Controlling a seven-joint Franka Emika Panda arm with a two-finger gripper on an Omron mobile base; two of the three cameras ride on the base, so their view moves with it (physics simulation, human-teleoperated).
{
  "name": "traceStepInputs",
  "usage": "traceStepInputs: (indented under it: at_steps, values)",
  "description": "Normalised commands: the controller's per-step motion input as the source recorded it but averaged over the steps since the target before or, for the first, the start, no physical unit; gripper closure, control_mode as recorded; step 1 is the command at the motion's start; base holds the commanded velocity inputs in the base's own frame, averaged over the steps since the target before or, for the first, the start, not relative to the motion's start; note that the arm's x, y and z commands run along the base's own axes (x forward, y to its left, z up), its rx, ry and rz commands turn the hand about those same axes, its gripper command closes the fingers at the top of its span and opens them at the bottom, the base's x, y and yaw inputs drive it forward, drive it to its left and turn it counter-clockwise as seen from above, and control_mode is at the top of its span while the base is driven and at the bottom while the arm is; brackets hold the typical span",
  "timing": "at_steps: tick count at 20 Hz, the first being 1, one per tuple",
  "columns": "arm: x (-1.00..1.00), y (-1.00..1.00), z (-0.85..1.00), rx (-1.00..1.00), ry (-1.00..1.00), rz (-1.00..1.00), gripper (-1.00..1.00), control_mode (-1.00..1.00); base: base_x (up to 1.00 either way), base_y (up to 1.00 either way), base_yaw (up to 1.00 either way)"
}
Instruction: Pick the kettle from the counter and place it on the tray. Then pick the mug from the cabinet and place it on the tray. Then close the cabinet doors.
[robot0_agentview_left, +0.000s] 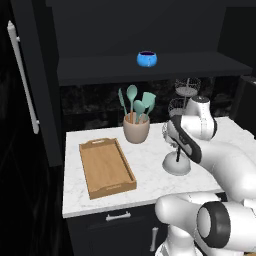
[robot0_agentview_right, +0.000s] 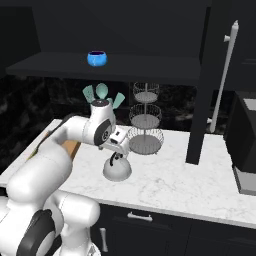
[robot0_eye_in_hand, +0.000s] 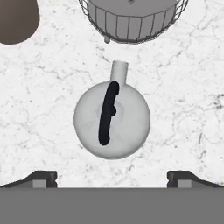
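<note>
From your left base view, the kettle (robot0_agentview_left: 176, 164) sits on the counter (robot0_agentview_left: 145, 165) below the wrist. In the right base view it lies under the hand. In the hand view, your gripper (robot0_eye_in_hand: 112, 178) is spread wide above the kettle, apart from it.

No legible text, label, brand, number or sign appears on any surface in these views.
</note>
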Motion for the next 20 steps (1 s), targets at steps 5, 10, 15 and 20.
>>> traceStepInputs:
  at_steps: [5,10,15,20]
  values:
    - [0.29,0.0,-0.32,0.0,0.07,-0.11,-1.0,-1.0,0.0,0.0,0.0]
    - [0.25,0.0,-0.27,0.03,0.0,-0.05,-1.0,-1.0,0.0,0.0,0.0]
    - [0.13,-0.02,-0.27,0.05,0.0,-0.01,-1.0,-1.0,0.0,0.0,0.0]
    - [0.08,0.0,-0.22,0.04,0.0,-0.01,-1.0,-1.0,0.0,0.0,0.0]
